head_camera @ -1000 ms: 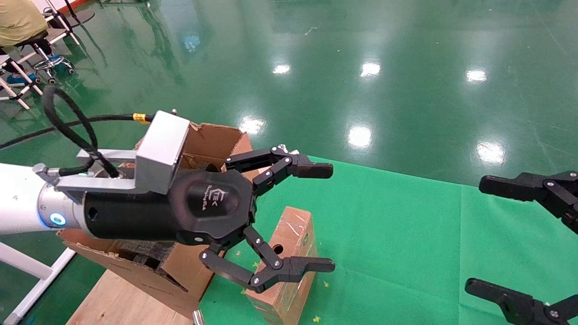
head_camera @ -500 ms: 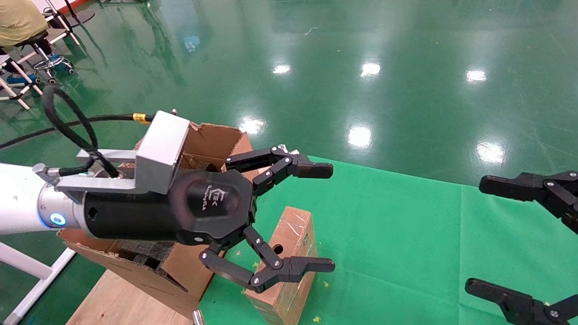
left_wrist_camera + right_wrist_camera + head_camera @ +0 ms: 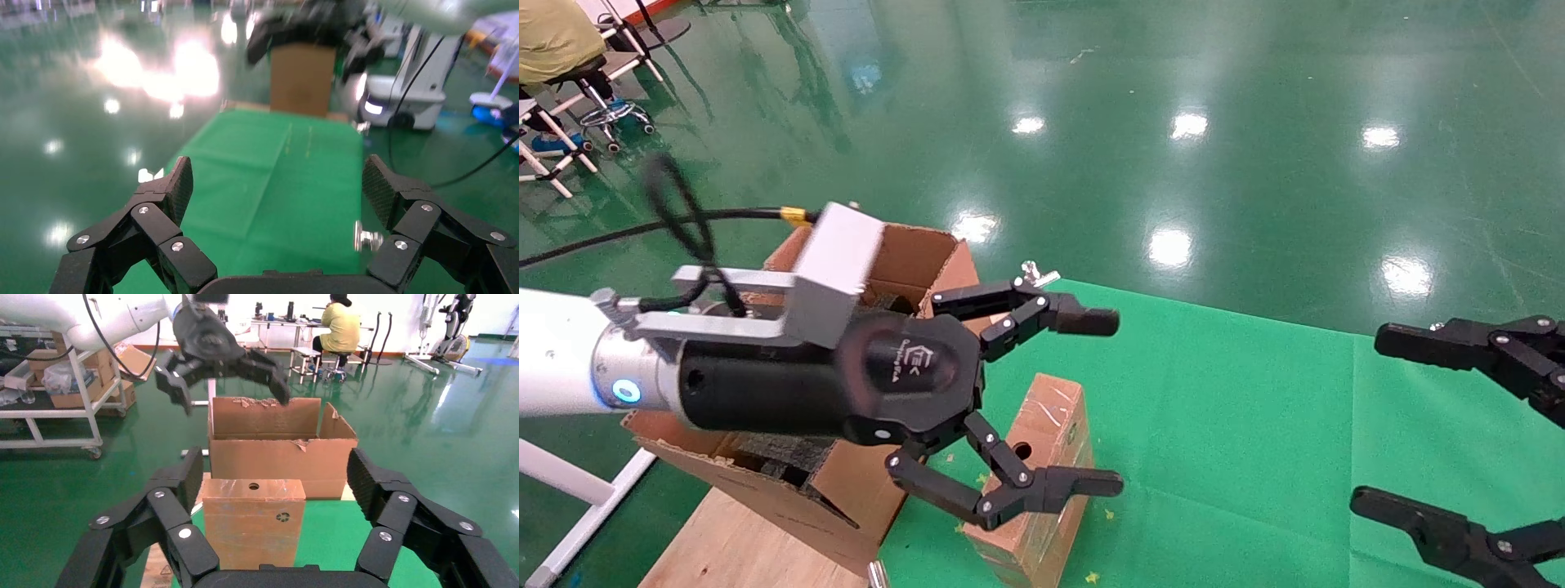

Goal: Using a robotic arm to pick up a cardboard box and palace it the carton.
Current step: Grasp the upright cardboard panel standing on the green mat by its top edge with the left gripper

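The small taped cardboard box [image 3: 1046, 441] stands upright on the green mat, its round hole on top; the right wrist view shows it [image 3: 254, 530] with its recycling mark. The big carton [image 3: 911, 249] with ragged flaps and black foam stands just behind and to its left, and also shows in the right wrist view [image 3: 275, 456]. My left gripper [image 3: 1114, 403] on the white arm is open and empty, hovering above the box and apart from it [image 3: 220, 352]. In its own wrist view the left gripper [image 3: 276, 184] shows only mat between its fingers. My right gripper [image 3: 1369, 418] is open and empty at the right, facing the box [image 3: 275, 471].
The green mat [image 3: 1254, 425] covers the table; bare wood [image 3: 723, 547] lies under the carton at the left. Glossy green floor lies beyond. A seated person and stools [image 3: 556, 49] are far left. A white shelf cart [image 3: 55, 398] stands behind the carton.
My left arm has shifted slightly to the right and its cable has swung. My right gripper has begun to close. The box and carton have not moved.
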